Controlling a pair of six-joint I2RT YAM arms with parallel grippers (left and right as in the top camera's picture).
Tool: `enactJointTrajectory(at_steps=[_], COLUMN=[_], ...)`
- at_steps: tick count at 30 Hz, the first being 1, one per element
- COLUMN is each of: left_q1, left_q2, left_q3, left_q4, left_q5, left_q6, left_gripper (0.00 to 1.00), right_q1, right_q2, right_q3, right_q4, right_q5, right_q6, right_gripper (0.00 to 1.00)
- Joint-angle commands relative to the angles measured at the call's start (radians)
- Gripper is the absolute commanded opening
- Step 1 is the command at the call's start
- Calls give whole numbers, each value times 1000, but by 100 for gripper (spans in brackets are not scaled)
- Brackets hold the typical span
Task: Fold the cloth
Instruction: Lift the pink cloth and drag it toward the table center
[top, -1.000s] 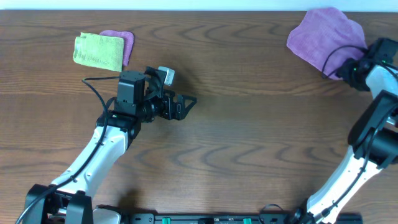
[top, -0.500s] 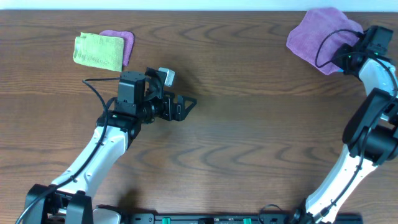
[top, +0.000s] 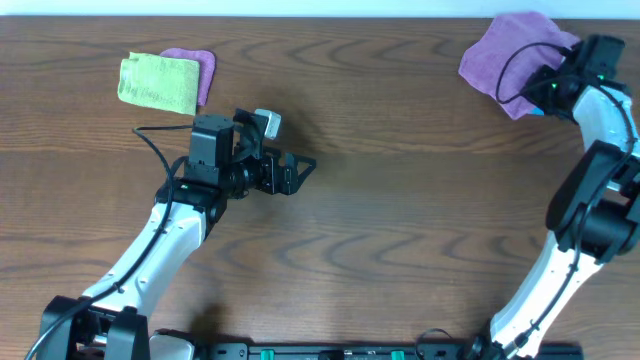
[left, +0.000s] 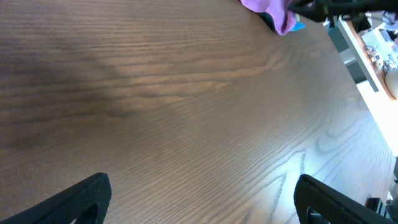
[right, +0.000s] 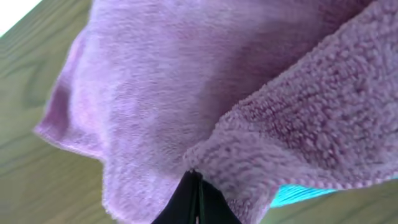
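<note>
The cloth (top: 508, 52), lilac-purple and fuzzy, lies rumpled at the table's back right corner; it also shows at the top of the left wrist view (left: 267, 9). My right gripper (top: 548, 88) is at its right edge. In the right wrist view the cloth (right: 186, 81) fills the frame, and the gripper (right: 196, 179) is shut with its tips pinching a doubled-over edge. My left gripper (top: 300, 172) hovers over bare wood left of centre, far from the cloth. It is open (left: 202, 205) with nothing between its fingers (left: 81, 199).
A lime-green cloth (top: 158, 82) lies on a folded purple one (top: 202, 66) at the back left. Something bright blue (right: 298, 193) peeks from under the lilac cloth. The table's right edge (left: 348, 43) is close to the right arm.
My right gripper moved up and left onto the cloth's right edge and shut on it, bunching that edge slightly leftward. The left arm has not moved.
</note>
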Motion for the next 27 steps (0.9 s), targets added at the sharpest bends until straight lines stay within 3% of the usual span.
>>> enactJointTrajectory(at_steps=[1, 11, 27], left_q1=[-4, -4, -2], left_q2=[3, 3, 3], left_q3=[22, 22, 22], left_q4=[0, 0, 4], left_q5=[-4, -4, 1], left_q6=[11, 12, 14], left_gripper=[95, 95, 95], right_q1=[36, 120, 394], right_q2=[7, -8, -275], right_q3=[92, 299, 306], right_q4=[-48, -323, -509], right_q5=[-28, 13, 129], right_q6=[-31, -85, -124], right_gripper=[1, 2, 1])
